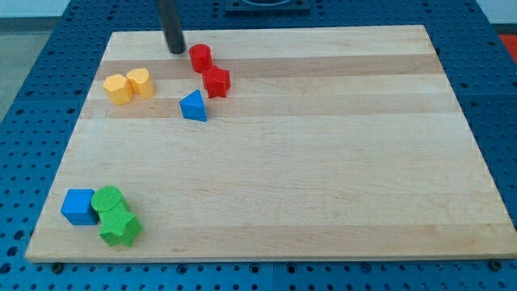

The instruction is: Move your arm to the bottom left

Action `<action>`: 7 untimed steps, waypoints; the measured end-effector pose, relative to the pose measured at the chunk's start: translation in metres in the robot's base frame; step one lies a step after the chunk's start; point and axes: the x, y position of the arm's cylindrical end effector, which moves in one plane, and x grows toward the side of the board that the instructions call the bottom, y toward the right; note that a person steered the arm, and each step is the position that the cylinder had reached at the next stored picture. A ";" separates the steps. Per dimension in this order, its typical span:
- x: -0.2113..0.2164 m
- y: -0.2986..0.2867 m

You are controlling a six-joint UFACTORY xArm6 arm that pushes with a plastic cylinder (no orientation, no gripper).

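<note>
Near the board's (339, 162) top edge, my tip (177, 51) rests just left of the red cylinder (200, 57); no fingers.

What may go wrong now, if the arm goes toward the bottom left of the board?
1. My tip stands at the view's top, just left of the red cylinder; a straight diagonal path likely strikes the two yellow blocks.
2. The bottom-left corner holds the blue cube and two green blocks; arriving there may push them off the board.
</note>
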 end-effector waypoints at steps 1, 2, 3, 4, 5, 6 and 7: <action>0.061 0.048; 0.078 0.052; 0.065 0.049; 0.045 0.020; 0.054 -0.003; 0.073 -0.019; 0.101 -0.034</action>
